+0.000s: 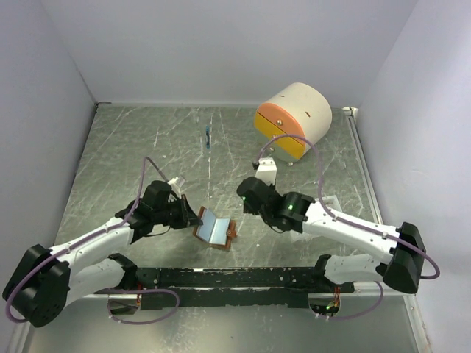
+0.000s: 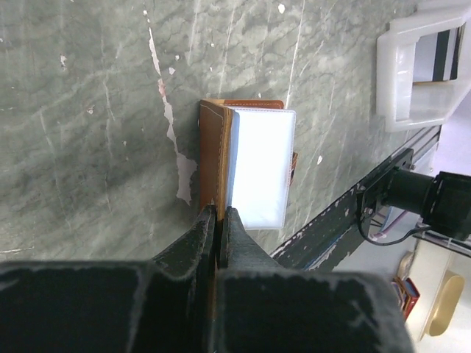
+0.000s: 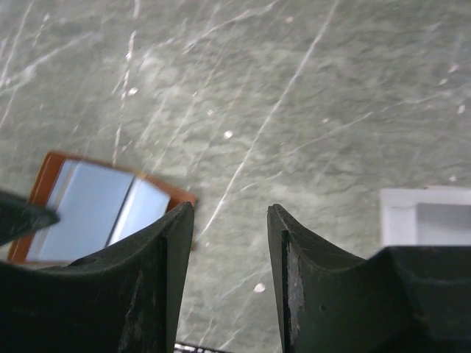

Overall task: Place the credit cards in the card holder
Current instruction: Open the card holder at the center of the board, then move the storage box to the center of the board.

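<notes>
Okay so the brown wallet [image 1: 215, 229] sits on the desk [image 1: 132, 140] just in front of the arm bases, about midway between the two arms. It's lying open with the pale blue-grey pockets facing up. From above, its long side runs left to right and dips a bit toward the near right, and the fold runs roughly away from the arms. The left flap looks lifted off the desk, more on edge than flat.

The left tool [image 1: 193, 218] is pressed together on the outer edge of that left flap, with brown leather pinched between its fingers [image 2: 206, 228]. The right tool [image 1: 246, 190] hovers just right of the wallet and a bit further back. Its jaws are spread partway with only bare desk showing between them, touching nothing.

For containers, a white tray [image 2: 401, 73] sits under the right arm. On the left wrist view I can make out a flat card [image 2: 444, 53] with a dark stripe in it, mostly cropped, so I can't tell how many there are. The cream and orange drawer box [image 1: 294, 118] stands at the far right of the desk, well apart from the wallet. I can't tell what's in it.
</notes>
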### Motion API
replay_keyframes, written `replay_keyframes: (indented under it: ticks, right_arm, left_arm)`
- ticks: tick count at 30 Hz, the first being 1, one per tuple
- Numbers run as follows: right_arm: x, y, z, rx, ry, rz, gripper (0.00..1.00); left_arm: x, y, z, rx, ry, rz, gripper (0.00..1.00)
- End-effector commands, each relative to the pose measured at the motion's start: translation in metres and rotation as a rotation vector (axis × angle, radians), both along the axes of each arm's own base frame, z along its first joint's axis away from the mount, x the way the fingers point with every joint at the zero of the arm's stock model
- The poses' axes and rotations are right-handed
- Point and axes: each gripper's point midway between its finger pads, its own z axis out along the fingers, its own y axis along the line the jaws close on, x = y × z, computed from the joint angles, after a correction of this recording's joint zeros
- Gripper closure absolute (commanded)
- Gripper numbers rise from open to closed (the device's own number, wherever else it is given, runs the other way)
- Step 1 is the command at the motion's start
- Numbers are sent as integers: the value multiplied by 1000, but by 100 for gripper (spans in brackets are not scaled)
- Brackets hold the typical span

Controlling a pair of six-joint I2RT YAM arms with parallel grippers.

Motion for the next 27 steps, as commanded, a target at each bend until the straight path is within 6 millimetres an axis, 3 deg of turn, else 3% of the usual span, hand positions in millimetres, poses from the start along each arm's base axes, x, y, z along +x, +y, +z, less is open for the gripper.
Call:
replay_keyframes:
  ticks: [1, 8, 12, 19, 21, 27]
  right_arm:
    - [20, -30, -4, -114, 61, -40, 55]
    - [45, -81, 4, -241, 111, -172, 55]
    - [55, -106, 10, -325, 131, -233, 55]
    - [55, -150, -5, -439, 231, -403, 56]
    - [56, -155, -11, -448, 245, -400, 56]
    - [53, -191, -6, -619, 242, -461, 56]
  left_arm:
    - [0, 2, 13, 21, -56, -61, 93]
    - [-3, -4, 37, -4, -86, -133, 93]
    - [-4, -4, 37, -8, -88, -134, 93]
    - [-2, -1, 30, 19, -64, -103, 93]
    - [-3, -3, 32, 7, -63, -115, 93]
    - [-5, -5, 41, 2, -74, -145, 93]
